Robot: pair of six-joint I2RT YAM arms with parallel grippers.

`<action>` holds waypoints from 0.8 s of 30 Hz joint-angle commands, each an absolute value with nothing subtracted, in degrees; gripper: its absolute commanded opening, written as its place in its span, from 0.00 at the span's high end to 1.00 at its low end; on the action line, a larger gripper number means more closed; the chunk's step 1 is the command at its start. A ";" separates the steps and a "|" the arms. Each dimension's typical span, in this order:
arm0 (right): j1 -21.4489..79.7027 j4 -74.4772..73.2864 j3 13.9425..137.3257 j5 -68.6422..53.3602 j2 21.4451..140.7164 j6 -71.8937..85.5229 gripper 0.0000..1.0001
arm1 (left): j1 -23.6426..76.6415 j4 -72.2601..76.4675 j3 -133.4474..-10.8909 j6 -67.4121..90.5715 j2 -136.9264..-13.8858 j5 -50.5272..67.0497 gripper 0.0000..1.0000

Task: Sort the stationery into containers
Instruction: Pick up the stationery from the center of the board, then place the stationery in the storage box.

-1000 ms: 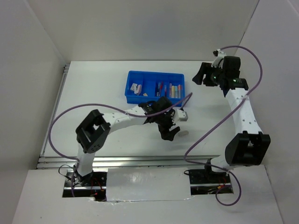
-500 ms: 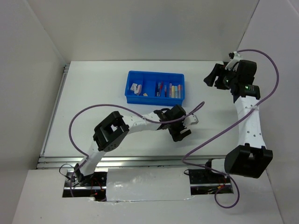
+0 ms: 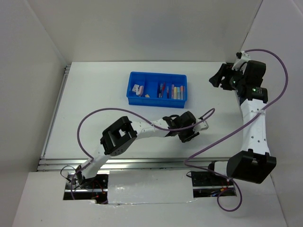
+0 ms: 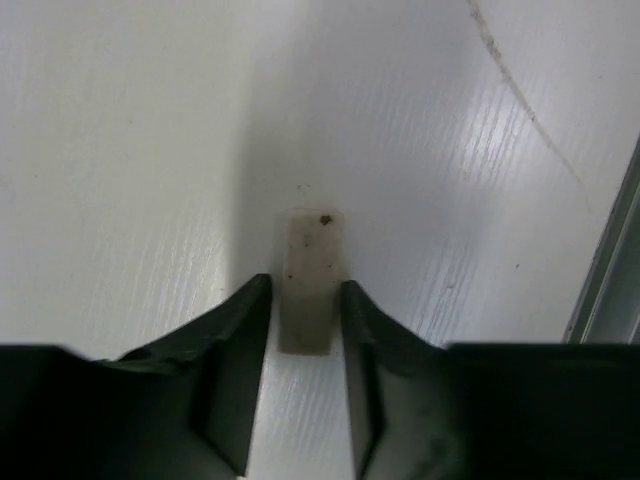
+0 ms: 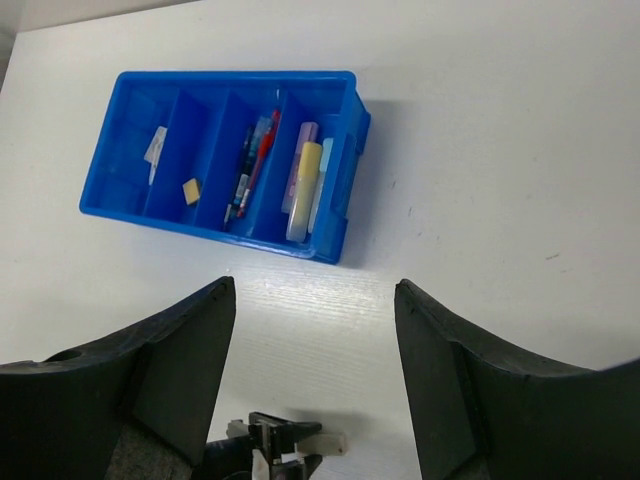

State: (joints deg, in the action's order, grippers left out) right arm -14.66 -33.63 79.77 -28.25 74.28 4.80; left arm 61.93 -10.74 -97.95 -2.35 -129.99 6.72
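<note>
In the left wrist view a small off-white eraser (image 4: 310, 280) lies on the white table, and my left gripper (image 4: 305, 290) has its two black fingers pressed against its sides. The right wrist view shows the same eraser (image 5: 328, 443) sticking out of the left gripper (image 5: 290, 452). From above, the left gripper (image 3: 189, 134) is low on the table, right of centre. The blue tray (image 3: 156, 100) sits further back, holding eraser blocks (image 3: 137, 88), a tan piece (image 3: 147, 95), pens (image 3: 162, 90) and markers (image 3: 176, 91). My right gripper (image 3: 218, 78) hangs open and empty at the far right.
A purple cable (image 3: 94, 116) loops over the table left of the left arm. White walls enclose the table on three sides, and a metal rail (image 3: 57, 109) runs along its left edge. The tray (image 5: 215, 222) appears beyond the open right gripper (image 5: 312, 290).
The left arm has stretched further right and down to the table, and its jaws have closed around the eraser. The right arm has drifted slightly right and up, still open.
</note>
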 commanded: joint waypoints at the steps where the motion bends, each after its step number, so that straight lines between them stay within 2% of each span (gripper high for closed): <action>1: -14.94 -34.01 80.51 -29.53 71.72 4.22 0.29 | 61.44 -14.06 -96.95 -0.97 -131.23 9.84 0.57; 2: -15.03 -34.01 80.42 -29.53 71.72 4.13 0.29 | 60.74 -14.24 -94.94 -0.79 -130.61 10.10 0.68; 3: -15.03 -33.93 80.25 -29.53 71.72 4.04 0.29 | 60.47 -14.50 -94.14 -0.44 -130.08 10.28 0.73; 4: -15.12 -33.75 79.90 -29.44 71.72 3.96 0.29 | 60.12 -15.02 -93.00 -0.44 -128.95 9.94 0.82; 7: -14.85 -33.22 78.66 -29.79 71.72 3.96 0.30 | 58.45 -16.08 -90.10 -1.14 -125.18 8.88 0.93; 10: -14.33 -32.78 77.17 -29.62 72.33 3.78 0.30 | 56.96 -15.73 -87.90 -2.11 -119.21 8.35 0.99; 18: -13.10 -32.08 74.10 -28.39 73.74 3.96 0.31 | 48.35 -19.94 -94.37 4.12 -104.87 9.06 1.00; 24: -9.68 -32.17 71.64 -29.35 74.36 2.56 0.33 | 35.26 -26.71 -106.05 10.54 -107.65 2.73 1.00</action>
State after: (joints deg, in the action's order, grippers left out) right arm -12.21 -33.26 72.90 -28.27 74.24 4.14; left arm 39.94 -22.04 -101.12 5.58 -106.15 6.83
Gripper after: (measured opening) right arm 0.675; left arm 0.329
